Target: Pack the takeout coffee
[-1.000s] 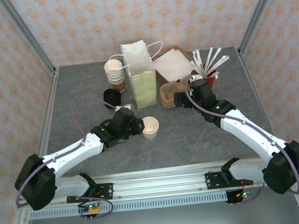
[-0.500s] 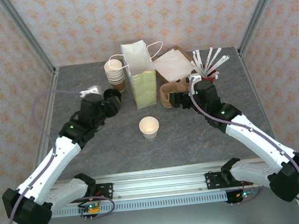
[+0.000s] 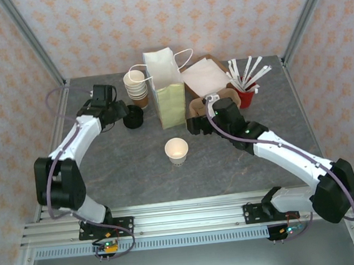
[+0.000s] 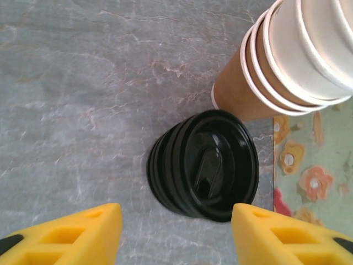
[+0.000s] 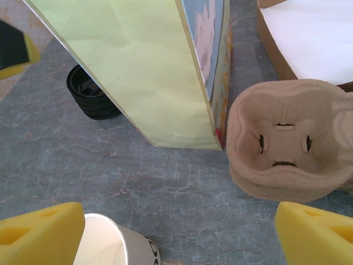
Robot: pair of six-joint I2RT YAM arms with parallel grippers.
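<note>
Bright, even light falls from above. The grey table (image 3: 137, 174) shows no glare and only faint, soft shadows close beside the open cup (image 3: 177, 150) and the paper bag (image 3: 168, 96). The top view is sharp except for the slightly blurred left arm. In the left wrist view the stack of black lids (image 4: 204, 165) is crisp with a dull sheen, while the yellow fingers (image 4: 71, 234) at the bottom edge are blurred.

The top camera looks down from high behind the arm bases over the whole table (image 3: 124, 175), the left wrist camera looks closely down past the left claw (image 4: 176, 237) at the lids (image 4: 204, 165) just ahead, and the right wrist camera, past the right claw (image 5: 182, 234), sees the same lids ahead-left beside the bag (image 5: 138, 66).
</note>
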